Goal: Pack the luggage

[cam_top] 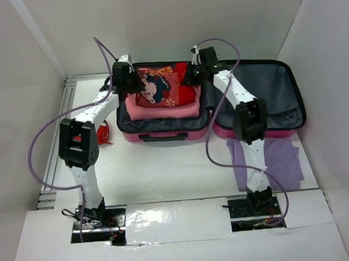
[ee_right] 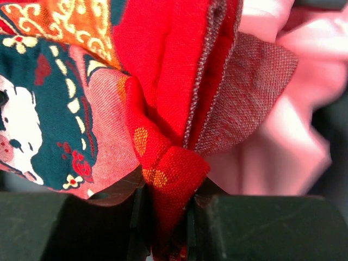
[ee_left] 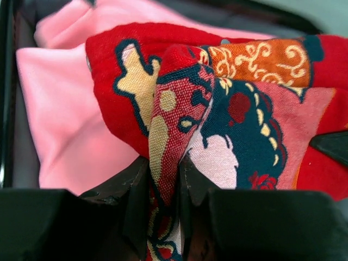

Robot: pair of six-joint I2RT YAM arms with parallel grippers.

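The luggage [cam_top: 272,90] is seen lying fully open and flat on the tabletop [cam_top: 165,172], toward its far edge, with both halves turned lining-side up. Its edges are magenta, a black band runs round each half, and the inside is lined in dark grey fabric. A black handle [cam_top: 163,137] is set into the near side of the left half. The outer shell faces down, so its print cannot be made out.

In the left half of the luggage a folded pink cloth [cam_top: 162,112] is laid, and on top of it a red printed cloth [cam_top: 160,87] with a dark blue, white and gold figure pattern and an orange band. The right half of the luggage holds only its lining, which is creased and sags toward the near edge.

The left hand [ee_left: 163,179] is held over the left edge of the left half, its fingers nearly together and pinched on a raised fold of the red printed cloth. The right hand [ee_right: 168,190] is held over the seam between the two halves, likewise narrowly closed on a bunched red edge of the same cloth, with the pink cloth visible behind it.

A purple cloth [cam_top: 275,160] is spread on the tabletop just beside the near edge of the right half of the luggage.
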